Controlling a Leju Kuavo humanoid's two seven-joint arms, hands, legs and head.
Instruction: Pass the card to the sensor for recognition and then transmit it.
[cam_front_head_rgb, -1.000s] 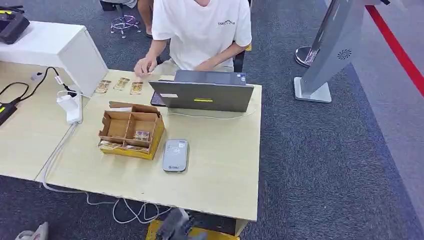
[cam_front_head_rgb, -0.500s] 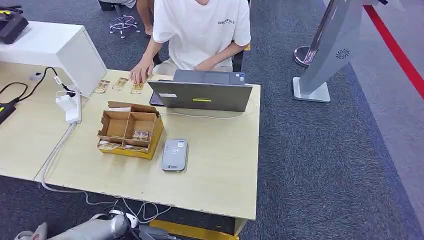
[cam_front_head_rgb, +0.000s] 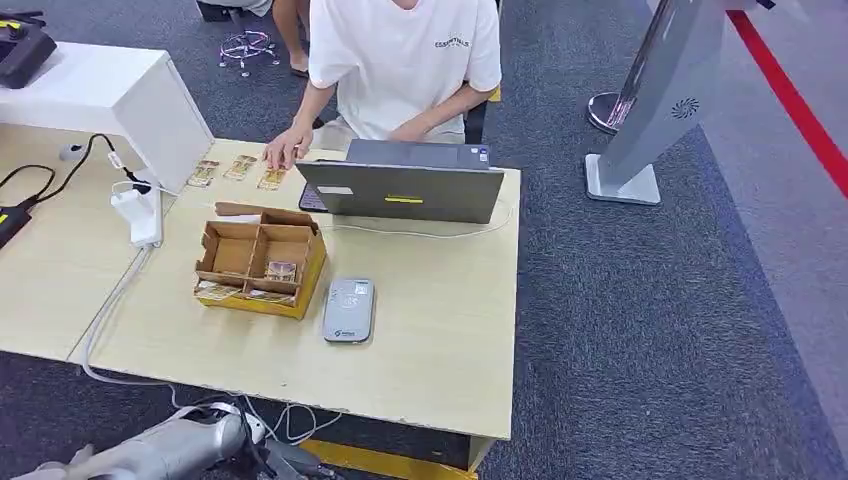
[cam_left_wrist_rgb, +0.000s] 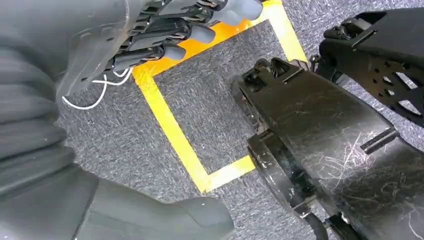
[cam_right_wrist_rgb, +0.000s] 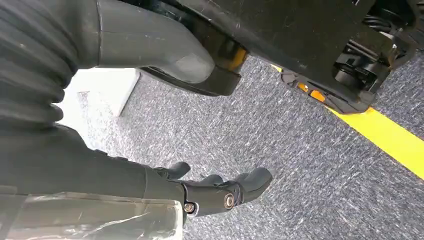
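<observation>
A cardboard divider box (cam_front_head_rgb: 232, 255) stands on the light wooden table (cam_front_head_rgb: 440, 340), with a card (cam_front_head_rgb: 283, 270) in one compartment and more along its near side. Just right of it lies the flat grey card sensor (cam_front_head_rgb: 349, 310). My silver left arm (cam_front_head_rgb: 170, 448) hangs below the table's near edge. In the left wrist view my left hand (cam_left_wrist_rgb: 130, 45) holds nothing, its fingers (cam_left_wrist_rgb: 200, 34) stretched out and its thumb (cam_left_wrist_rgb: 165, 215) apart, above the carpet. My right hand (cam_right_wrist_rgb: 150, 185) also hangs over the carpet, its fingers (cam_right_wrist_rgb: 225, 192) loosely extended and empty.
A person in a white shirt (cam_front_head_rgb: 400, 60) sits behind a grey laptop (cam_front_head_rgb: 405, 190), one hand by three cards (cam_front_head_rgb: 238, 168) on the table's far side. A white box (cam_front_head_rgb: 120, 95) and charger (cam_front_head_rgb: 138, 215) stand left. Cables (cam_front_head_rgb: 260, 420) hang under the table. A grey kiosk stand (cam_front_head_rgb: 650, 110) is at right.
My left arm has swung in at the bottom edge and drifted left. The person's hand has shifted slightly over the far cards. Box and sensor have not moved.
</observation>
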